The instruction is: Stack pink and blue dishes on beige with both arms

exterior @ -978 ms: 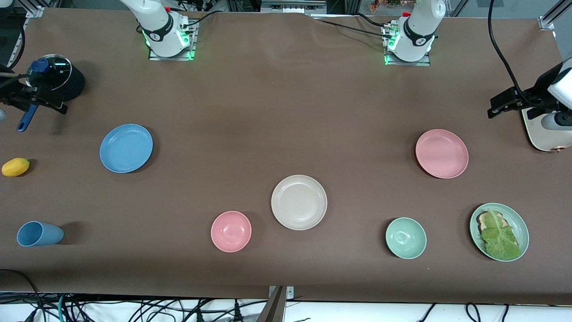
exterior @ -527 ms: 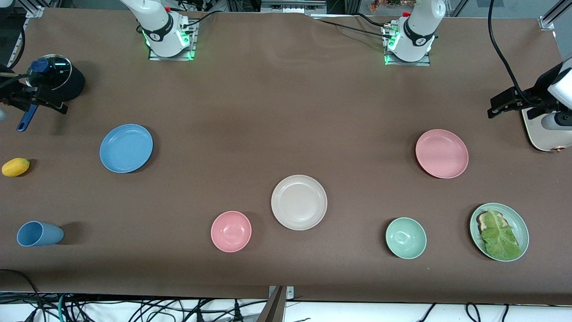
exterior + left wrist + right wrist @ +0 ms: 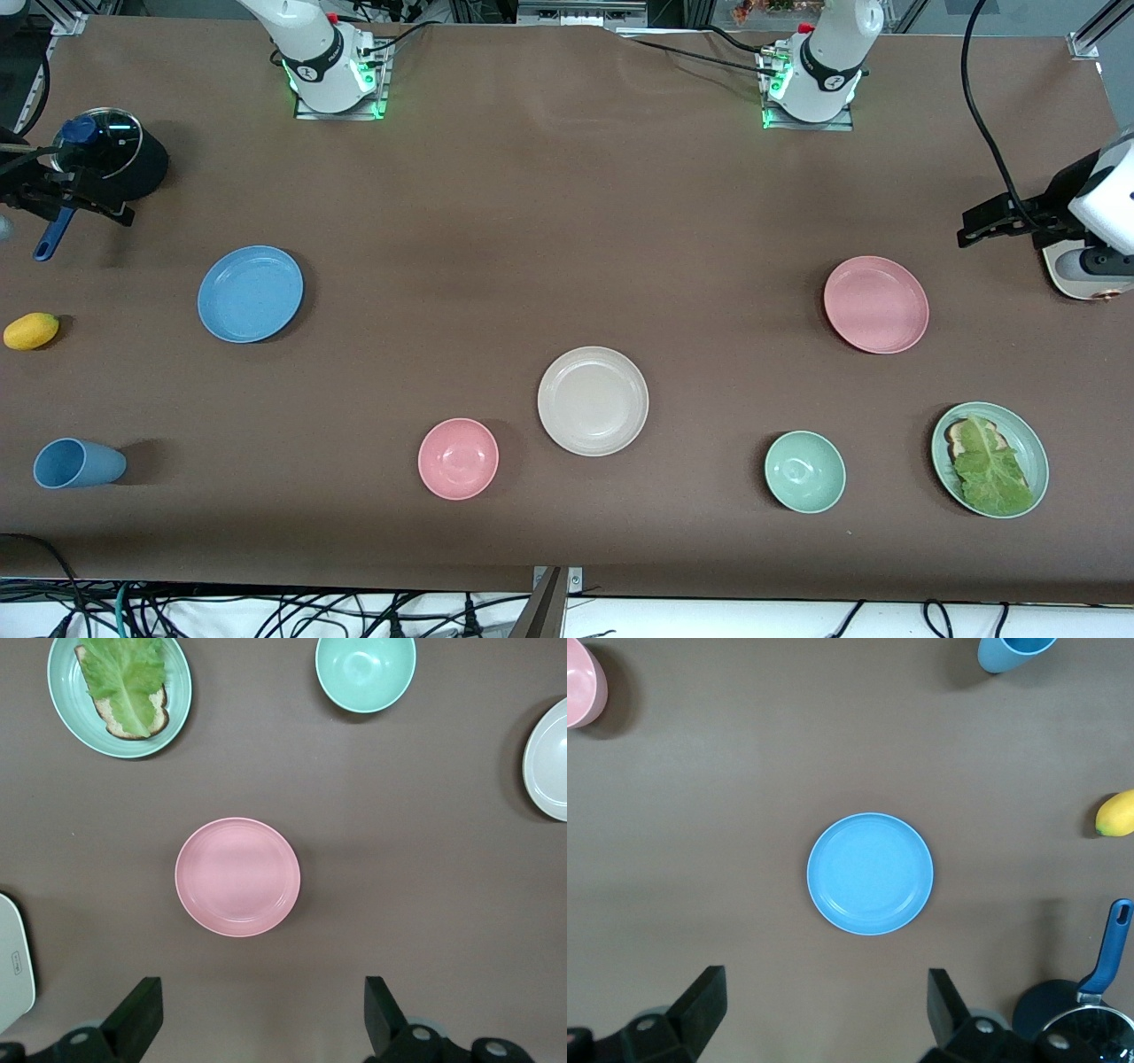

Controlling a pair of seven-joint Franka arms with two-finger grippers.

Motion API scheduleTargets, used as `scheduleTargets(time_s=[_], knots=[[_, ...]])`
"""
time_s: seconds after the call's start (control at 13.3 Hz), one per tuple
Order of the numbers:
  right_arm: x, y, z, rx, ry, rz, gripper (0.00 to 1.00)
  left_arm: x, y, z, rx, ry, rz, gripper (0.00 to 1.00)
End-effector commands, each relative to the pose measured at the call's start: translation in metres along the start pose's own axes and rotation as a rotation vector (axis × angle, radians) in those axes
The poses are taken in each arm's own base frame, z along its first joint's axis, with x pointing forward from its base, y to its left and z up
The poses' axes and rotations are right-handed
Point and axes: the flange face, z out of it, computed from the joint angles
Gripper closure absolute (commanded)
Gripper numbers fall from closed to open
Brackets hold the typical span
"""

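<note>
We see the shallow round matte beige plate (image 3: 593, 400) lying bare near the table's middle, and we take it as our clock centre in the front view. The matte pink plate (image 3: 876, 304) (image 3: 237, 876) lies at about two o'clock, toward the left arm's end; the matte blue plate (image 3: 250, 293) (image 3: 870, 873) lies at about ten o'clock, toward the right arm's end — both well apart from the beige one and untouched. The left gripper (image 3: 257, 1019) hangs high over the table beside the pink plate, its fingers spread wide and holding nothing. The right gripper (image 3: 824, 1014) hangs likewise beside the blue plate — wide apart, empty. At eight o'clock sits a small deep pink bowl (image 3: 458, 458), at four a mint-green bowl (image 3: 804, 471), and farther along a mint-green plate with lettuce on bread (image 3: 990, 459).
</note>
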Motion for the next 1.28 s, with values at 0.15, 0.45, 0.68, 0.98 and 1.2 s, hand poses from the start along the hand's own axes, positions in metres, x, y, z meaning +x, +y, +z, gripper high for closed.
scheduleTargets(time_s=[0.15, 0.45, 0.68, 0.98, 1.2], knots=[[-0.003, -0.002, -0.003, 0.008, 0.002, -0.006, 0.0, 0.02, 0.0, 0.027, -0.012, -0.045, -0.009, 0.0], [-0.003, -0.002, -0.003, 0.008, 0.002, -0.006, 0.0, 0.039, 0.001, 0.065, -0.007, -0.106, 0.007, 0.0], [-0.003, -0.001, -0.003, 0.008, 0.002, -0.004, 0.0, 0.052, 0.019, 0.093, 0.08, -0.139, 0.053, 0.0], [-0.003, -0.002, -0.003, 0.008, 0.002, -0.006, 0.0, 0.066, 0.001, 0.13, 0.026, -0.196, 0.024, 0.0], [-0.003, -0.002, -0.003, 0.008, 0.002, -0.007, 0.0, 0.075, -0.055, 0.158, -0.152, -0.17, 0.007, 0.0]])
